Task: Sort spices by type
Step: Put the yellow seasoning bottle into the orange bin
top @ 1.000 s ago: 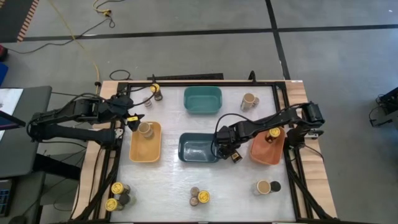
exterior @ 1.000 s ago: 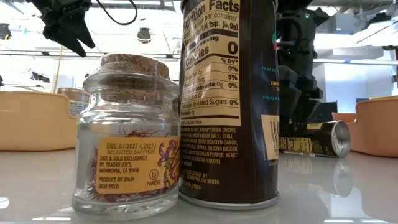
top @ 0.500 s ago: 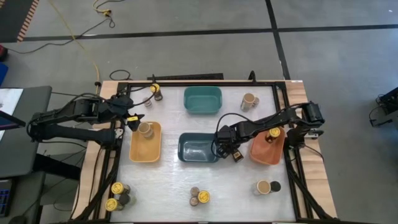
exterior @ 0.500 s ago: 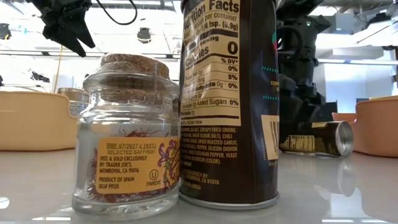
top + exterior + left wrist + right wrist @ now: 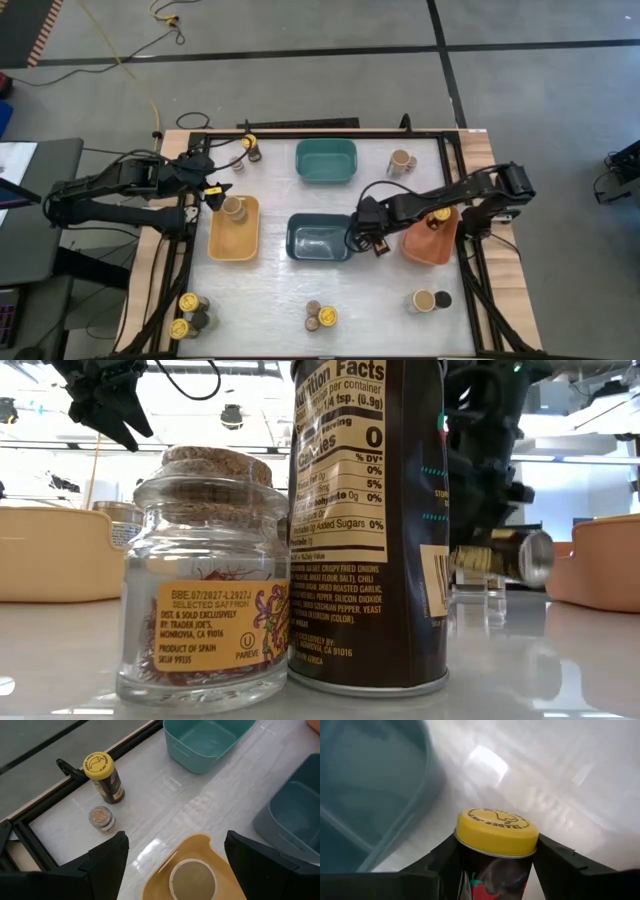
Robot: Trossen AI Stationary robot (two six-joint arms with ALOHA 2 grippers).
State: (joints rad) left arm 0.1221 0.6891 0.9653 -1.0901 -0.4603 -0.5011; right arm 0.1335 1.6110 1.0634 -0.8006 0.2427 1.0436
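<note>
Between the dark-blue bin (image 5: 319, 237) and orange bin (image 5: 430, 238), mid-tabletop:
Right gripper (image 5: 376, 242): pinching a yellow-lidded jar (image 5: 496, 851), lifted clear of the surface, lying sideways.
Left gripper (image 5: 213, 190): spread, empty, above the yellow bin (image 5: 234, 229).
Risk: the sideways, smooth jar may slip or swing; a loose pinch would drop it outside its bin.

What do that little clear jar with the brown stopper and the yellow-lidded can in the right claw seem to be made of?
The small clear round jar looks like glass: see-through, with glossy highlights. Its speckled brown stopper looks like cork. The dark cylindrical can gripped by the right claw seems to be metal, judging by its shiny silver end in the low view; its matte yellow lid is probably plastic.
</note>
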